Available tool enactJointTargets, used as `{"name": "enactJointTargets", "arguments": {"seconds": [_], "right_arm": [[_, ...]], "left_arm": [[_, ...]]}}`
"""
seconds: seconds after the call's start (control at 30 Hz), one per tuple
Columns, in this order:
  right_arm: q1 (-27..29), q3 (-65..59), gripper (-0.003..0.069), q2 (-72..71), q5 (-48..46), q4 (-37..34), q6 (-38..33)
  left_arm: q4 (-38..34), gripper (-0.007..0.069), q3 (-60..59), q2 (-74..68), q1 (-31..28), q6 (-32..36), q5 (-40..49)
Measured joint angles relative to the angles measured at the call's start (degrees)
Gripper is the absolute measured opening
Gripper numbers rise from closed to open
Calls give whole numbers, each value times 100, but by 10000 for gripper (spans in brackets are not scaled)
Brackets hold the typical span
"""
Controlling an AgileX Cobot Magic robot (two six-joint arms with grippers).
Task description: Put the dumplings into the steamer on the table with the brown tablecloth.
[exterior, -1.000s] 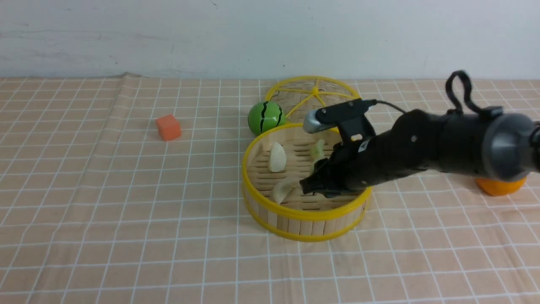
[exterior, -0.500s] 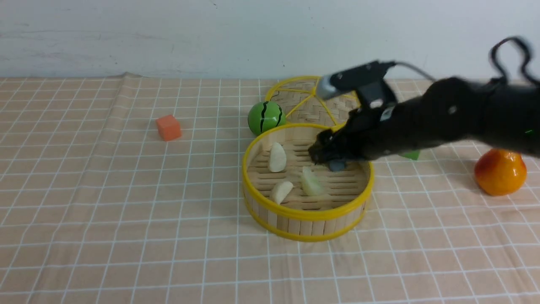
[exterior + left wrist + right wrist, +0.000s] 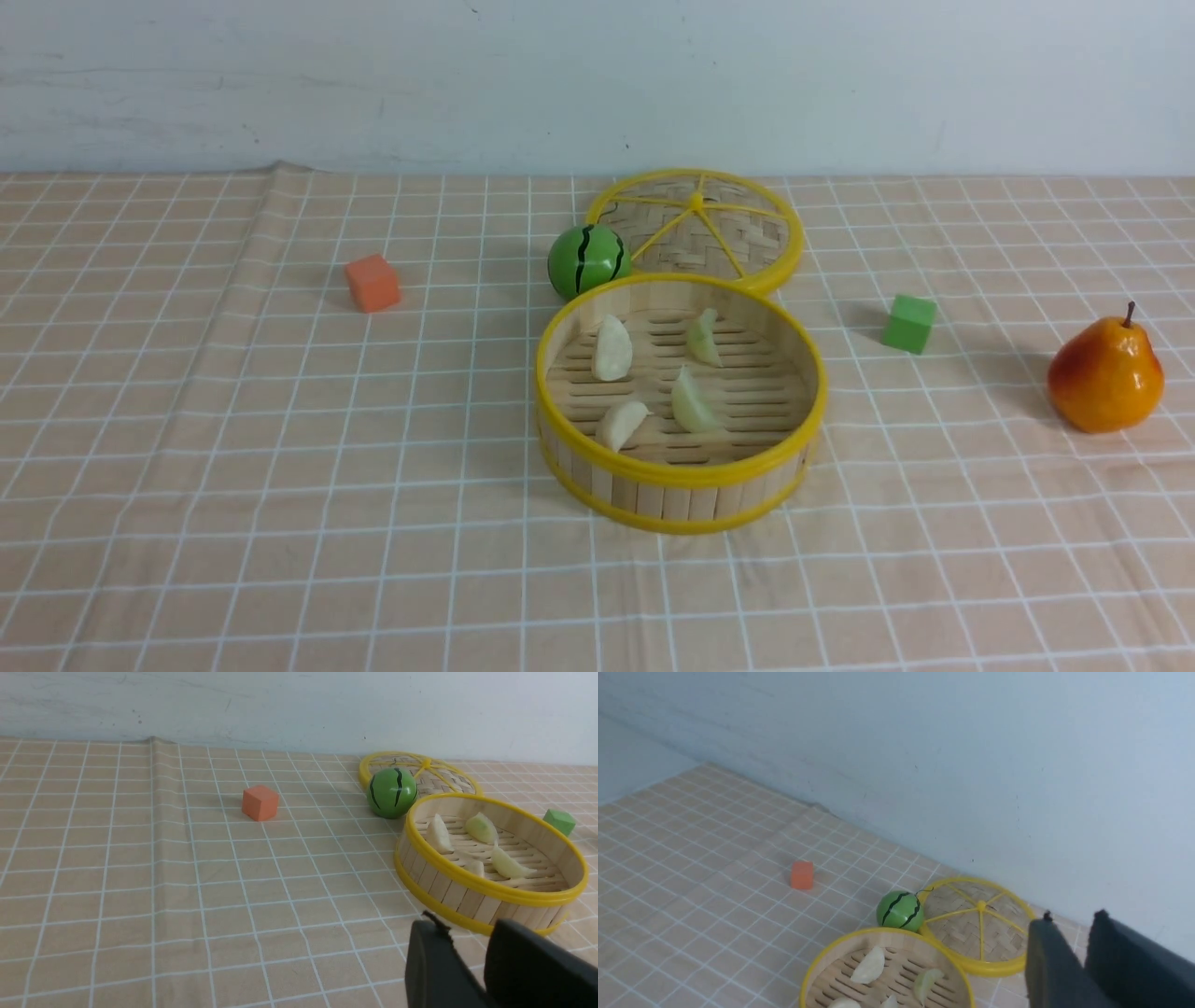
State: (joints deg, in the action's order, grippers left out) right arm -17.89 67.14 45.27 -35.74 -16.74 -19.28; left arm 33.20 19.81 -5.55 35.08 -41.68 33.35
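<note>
The steamer [image 3: 677, 471] stands mid-table on the brown tablecloth [image 3: 280, 448]. Several dumplings lie on its slatted floor: two cream-white ones [image 3: 612, 348] [image 3: 623, 423] and two pale green ones [image 3: 703, 336] [image 3: 694, 403]. Neither arm shows in the front view. In the left wrist view my left gripper [image 3: 467, 926] hovers just short of the steamer [image 3: 486, 887], its fingers a little apart and empty. In the right wrist view my right gripper [image 3: 1073, 918] is raised to the right of the steamer [image 3: 882, 930], with a narrow gap between its fingers and nothing in it.
The flat woven lid [image 3: 709, 224] lies behind the steamer, with a green striped ball [image 3: 586, 259] at its left. An orange cube [image 3: 372, 282] sits further left. A green cube [image 3: 908, 323] and a pear [image 3: 1105, 375] are on the right. A pale wall backs the table.
My right arm let a pale green dumpling drop into the steamer, lifted, and pulled back to the right out of the front view. Its jaws have narrowed since.
</note>
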Motion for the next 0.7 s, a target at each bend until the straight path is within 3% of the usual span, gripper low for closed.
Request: {"name": "enactJointTargets", "arguments": {"seconds": [0.13,0.33,0.4,0.5,0.7], "right_arm": [[0,-1407,-14,-1164,402,130,0],[0,-4279,-20,-2277,1821,19,0],[0,-4701,-20,-2369,2108,-80,0],[0,-5982,-19,-2424,2779,-534,0],[11,-6844,-15,-2424,2747,-885,-7]], "left_arm": [[0,176,0,0,0,0,0],[0,181,0,0,0,0,0],[0,182,0,0,0,0,0],[0,183,0,0,0,0,0],[7,185,0,0,0,0,0]]}}
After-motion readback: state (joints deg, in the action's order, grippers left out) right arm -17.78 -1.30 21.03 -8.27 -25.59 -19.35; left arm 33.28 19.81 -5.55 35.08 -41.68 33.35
